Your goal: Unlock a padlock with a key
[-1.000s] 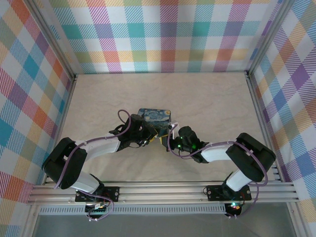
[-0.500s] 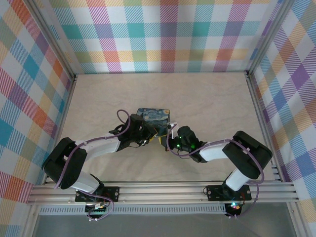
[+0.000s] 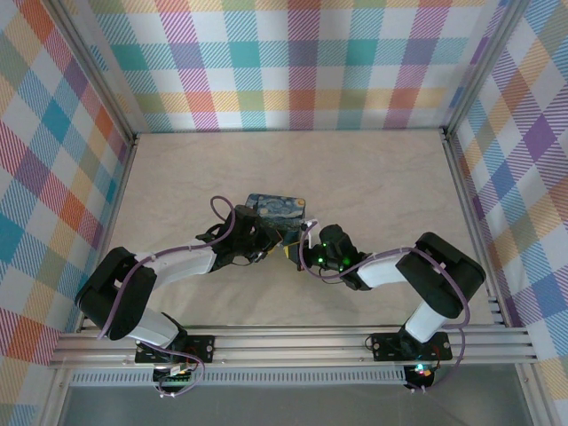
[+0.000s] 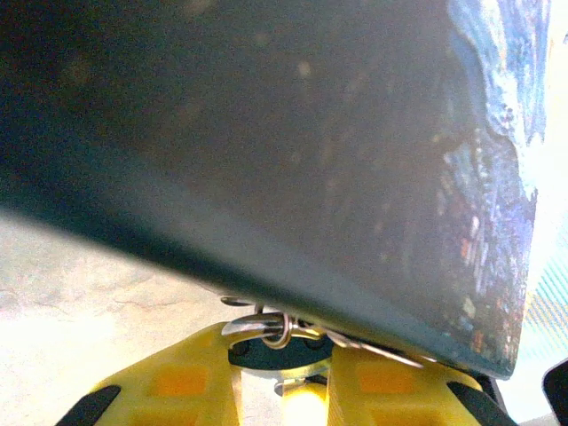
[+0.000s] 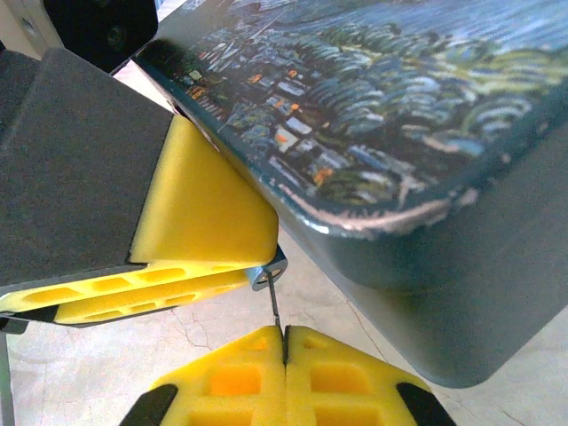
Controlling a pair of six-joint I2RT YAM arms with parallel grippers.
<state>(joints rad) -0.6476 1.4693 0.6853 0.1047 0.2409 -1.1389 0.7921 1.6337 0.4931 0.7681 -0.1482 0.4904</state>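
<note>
The blue keyhole end of the tiny padlock point(image 5: 271, 266) shows; the rest of its body is hidden between the yellow foam pads of the left end effector point(image 4: 280, 368), which pinches it just beside the lower edge of the blue-and-yellow starry-night rectangular tin point(image 5: 399, 115). The right end effector point(image 5: 285, 351) is pressed together on a thin silvery key point(image 5: 276, 312), whose tip touches the padlock, above the beige marbled desk point(image 5: 106, 355).
</note>
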